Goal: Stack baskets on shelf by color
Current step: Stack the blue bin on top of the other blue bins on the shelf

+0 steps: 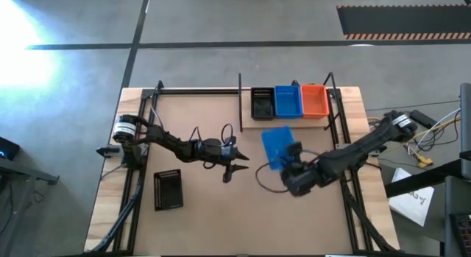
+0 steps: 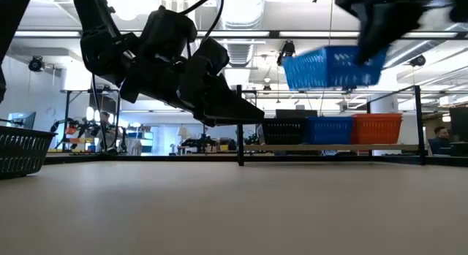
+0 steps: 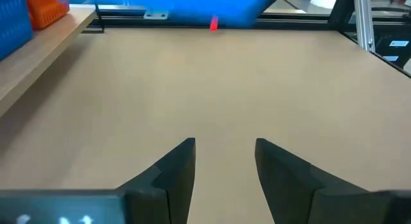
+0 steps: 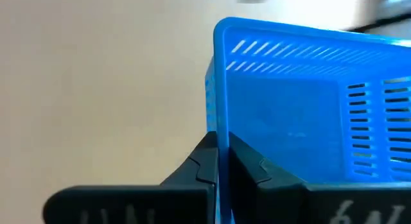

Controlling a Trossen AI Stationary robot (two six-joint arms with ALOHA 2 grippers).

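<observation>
Blue basket [image 1: 277,146], wall pinched in right hand [image 1: 293,155], lifted off counter [image 1: 213,213]: carry level over shelf [image 1: 294,124], nest squarely into blue one [image 1: 288,101]; left hand [image 1: 234,169] apart, idle.

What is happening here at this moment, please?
The right gripper has its fingers shut on the wall of a blue basket and holds it in the air above the table. On the shelf stand a black basket, a blue one and an orange one side by side. Another black basket lies on the table near the left arm. The left gripper hovers over the middle of the table, open and empty.
</observation>
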